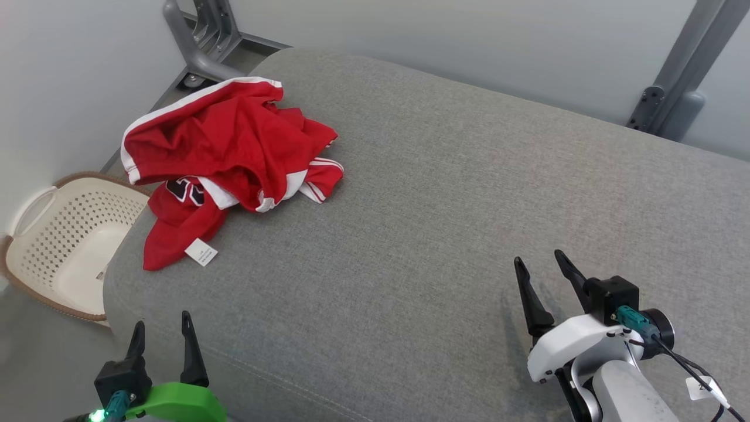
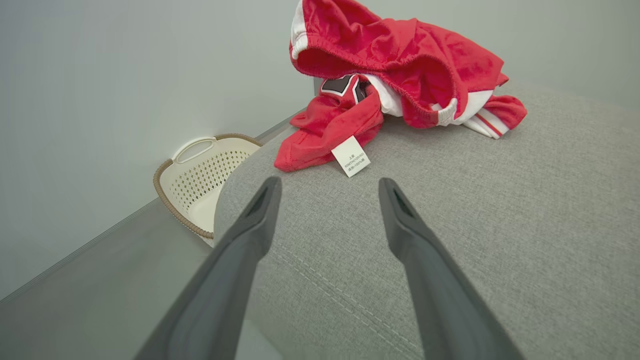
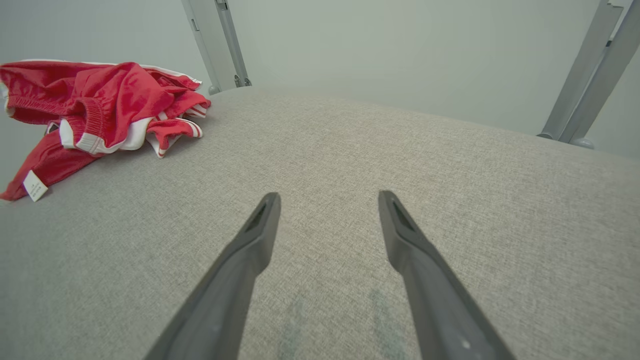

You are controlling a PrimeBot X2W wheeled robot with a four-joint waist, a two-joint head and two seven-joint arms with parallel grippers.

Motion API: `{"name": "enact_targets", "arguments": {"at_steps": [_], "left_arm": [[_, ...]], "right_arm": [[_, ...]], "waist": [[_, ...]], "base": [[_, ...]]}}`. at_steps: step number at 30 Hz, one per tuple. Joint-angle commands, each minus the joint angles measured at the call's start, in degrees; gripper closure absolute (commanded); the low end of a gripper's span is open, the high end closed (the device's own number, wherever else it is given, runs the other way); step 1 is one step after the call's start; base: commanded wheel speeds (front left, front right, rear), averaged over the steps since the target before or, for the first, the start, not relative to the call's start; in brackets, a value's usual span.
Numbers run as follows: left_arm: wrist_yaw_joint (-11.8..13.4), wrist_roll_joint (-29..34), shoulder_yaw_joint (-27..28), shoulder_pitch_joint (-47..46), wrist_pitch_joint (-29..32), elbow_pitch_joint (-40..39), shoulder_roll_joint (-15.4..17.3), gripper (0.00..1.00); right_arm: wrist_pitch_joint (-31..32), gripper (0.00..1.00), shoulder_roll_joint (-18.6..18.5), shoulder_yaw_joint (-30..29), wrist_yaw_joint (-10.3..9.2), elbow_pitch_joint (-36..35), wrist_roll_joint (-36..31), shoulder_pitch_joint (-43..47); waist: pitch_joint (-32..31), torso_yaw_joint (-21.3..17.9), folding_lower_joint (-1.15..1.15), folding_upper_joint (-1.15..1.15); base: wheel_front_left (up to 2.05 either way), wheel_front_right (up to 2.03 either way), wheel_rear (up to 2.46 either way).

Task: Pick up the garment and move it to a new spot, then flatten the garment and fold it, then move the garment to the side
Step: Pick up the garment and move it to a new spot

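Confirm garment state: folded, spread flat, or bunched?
Bunched. The red garment lies in a crumpled heap on the grey cushion, white label showing, no neat folds.

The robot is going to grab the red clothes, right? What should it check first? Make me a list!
1. Left end effector open and empty: ok.
2. Right end effector open and empty: ok.
3. Nothing between the left end effector and the red garment: ok.
4. Garment lying flat: not ok, it is crumpled in a heap.
5. Bare room on the grey cushion for a new spot: ok.
6. Garment's far side free of snags: cannot tell, it is hidden.
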Motion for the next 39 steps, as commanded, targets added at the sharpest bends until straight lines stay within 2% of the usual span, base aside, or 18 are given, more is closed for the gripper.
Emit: {"name": "enact_targets", "arguments": {"at_steps": [1,11,21,30,39], "left_arm": [[-0.10,-0.37,-0.04,0.69,-0.04,-0.01,0.23,0.00],[-0.29,-0.42,1.02,-3.59,-0.04,1.81,0.24,0.00],[-2.55,1.75,5.87,-13.69,-0.04,5.03,0.29,0.00],[-2.56,3.34,11.06,-23.47,-0.04,8.43,1.81,0.00],[-3.01,4.92,13.19,-31.25,-0.04,13.75,4.40,0.00]], "right_arm": [[-0.17,0.00,-0.33,-0.03,0.00,0.22,0.08,-0.35],[-0.17,0.00,-1.17,-0.07,0.00,-0.29,-1.49,-1.12],[-0.17,0.00,-4.18,0.47,0.00,-0.67,-1.53,-3.35],[-0.17,0.00,-6.50,0.36,0.00,-1.45,-1.22,-5.57],[-0.08,0.00,-7.79,0.69,-0.01,-2.05,-0.80,-7.58]], "waist": [[0.88,1.25,0.00,0.00],[3.24,-1.56,0.00,0.00],[9.59,-5.87,0.00,0.00],[14.93,-9.28,0.00,0.00],[19.30,-12.19,0.00,0.00]], "base": [[0.00,0.00,0.00],[0.00,0.00,0.00],[0.00,0.00,0.00],[0.00,0.00,0.00],[0.00,0.00,0.00]]}}
